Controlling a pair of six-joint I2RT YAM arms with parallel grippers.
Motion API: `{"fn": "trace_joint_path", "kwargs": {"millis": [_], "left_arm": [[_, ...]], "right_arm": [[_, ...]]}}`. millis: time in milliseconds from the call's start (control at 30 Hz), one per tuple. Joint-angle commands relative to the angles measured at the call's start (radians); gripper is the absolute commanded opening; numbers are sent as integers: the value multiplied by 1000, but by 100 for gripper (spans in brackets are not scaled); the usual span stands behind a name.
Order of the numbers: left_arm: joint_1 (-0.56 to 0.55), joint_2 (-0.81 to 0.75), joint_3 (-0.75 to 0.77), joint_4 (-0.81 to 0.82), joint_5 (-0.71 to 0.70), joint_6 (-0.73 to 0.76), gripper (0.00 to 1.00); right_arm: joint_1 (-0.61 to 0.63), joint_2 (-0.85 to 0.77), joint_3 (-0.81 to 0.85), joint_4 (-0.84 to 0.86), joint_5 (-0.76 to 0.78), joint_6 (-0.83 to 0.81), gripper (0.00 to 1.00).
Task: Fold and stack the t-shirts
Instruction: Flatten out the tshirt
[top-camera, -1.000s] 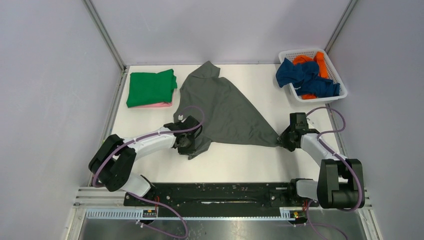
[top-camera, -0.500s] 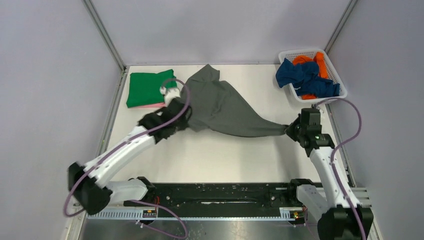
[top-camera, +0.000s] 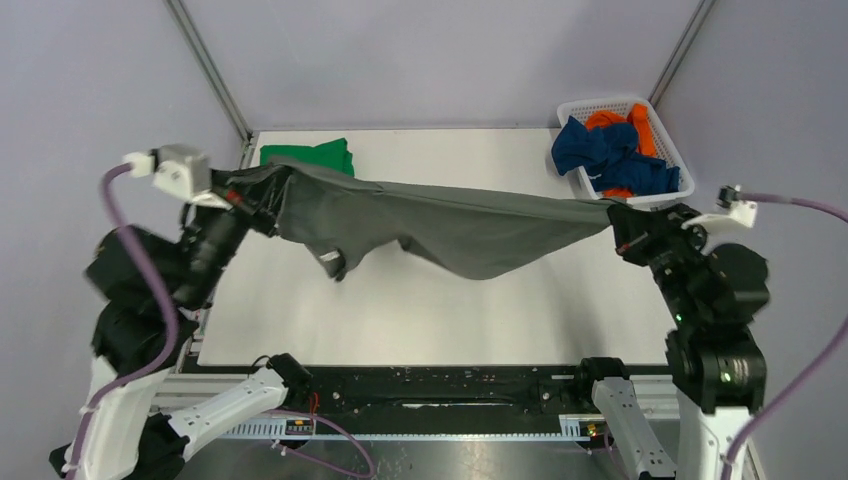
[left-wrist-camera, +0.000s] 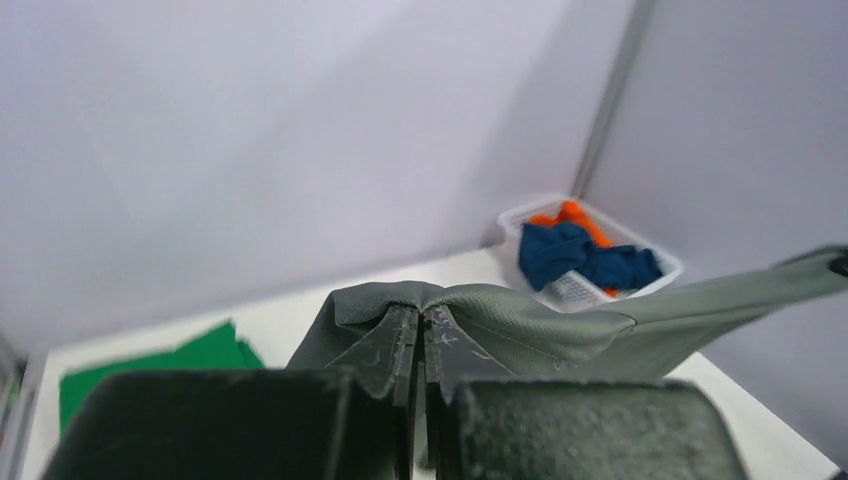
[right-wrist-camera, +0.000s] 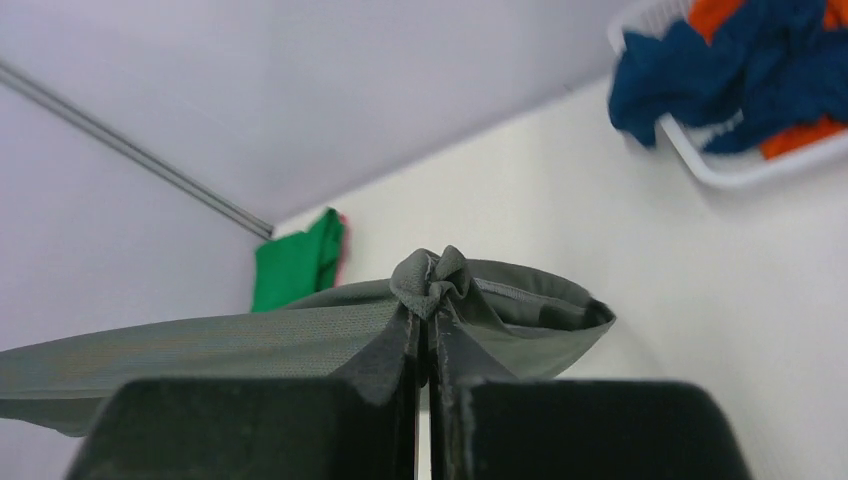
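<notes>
The dark grey t-shirt (top-camera: 440, 220) hangs stretched in the air between both grippers, sagging in the middle above the white table (top-camera: 420, 310). My left gripper (top-camera: 262, 190) is shut on its left end, seen in the left wrist view (left-wrist-camera: 420, 312) with cloth (left-wrist-camera: 520, 325) bunched over the fingertips. My right gripper (top-camera: 620, 222) is shut on its right end, seen in the right wrist view (right-wrist-camera: 430, 318) with cloth (right-wrist-camera: 300, 335) pinched. A folded bright green t-shirt (top-camera: 310, 155) lies at the back left, partly hidden behind the grey one; a pink edge shows beside it in the right wrist view (right-wrist-camera: 342, 250).
A white lattice basket (top-camera: 668, 150) at the back right holds navy blue (top-camera: 600, 155) and orange (top-camera: 640, 125) t-shirts. Lilac walls and metal frame posts enclose the table. A black rail (top-camera: 450, 385) runs along the near edge.
Both arms have risen and pulled apart, lifting the grey t-shirt off the table and stretching it taut in the air. The green t-shirt is now partly hidden behind it.
</notes>
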Motion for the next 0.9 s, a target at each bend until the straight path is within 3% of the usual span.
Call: {"fn": "trace_joint_path", "kwargs": {"millis": [0, 133, 300, 400, 533, 667, 700, 767, 867], "left_arm": [[-1, -60, 96, 58, 318, 188, 0], [-1, -89, 203, 23, 441, 238, 0], [-1, -40, 317, -47, 448, 258, 0], [-1, 13, 328, -64, 386, 236, 0], [-1, 111, 258, -31, 130, 187, 0], [8, 299, 166, -17, -181, 162, 0], [32, 357, 132, -21, -206, 147, 1], [129, 522, 101, -38, -121, 62, 2], [273, 802, 131, -33, 48, -22, 0]], "right_arm": [[-4, -59, 137, -12, -58, -25, 0], [-3, -114, 199, 11, -53, -16, 0], [-3, -123, 242, -24, -22, -21, 0], [-4, -114, 213, -29, -2, -18, 0], [-5, -71, 139, -27, 63, -11, 0], [-4, 28, 19, -2, 119, -12, 0], [-3, 73, -18, 13, 131, -13, 0], [-4, 148, -123, 91, 130, -7, 0], [-4, 318, -318, 361, 131, -19, 0]]}}
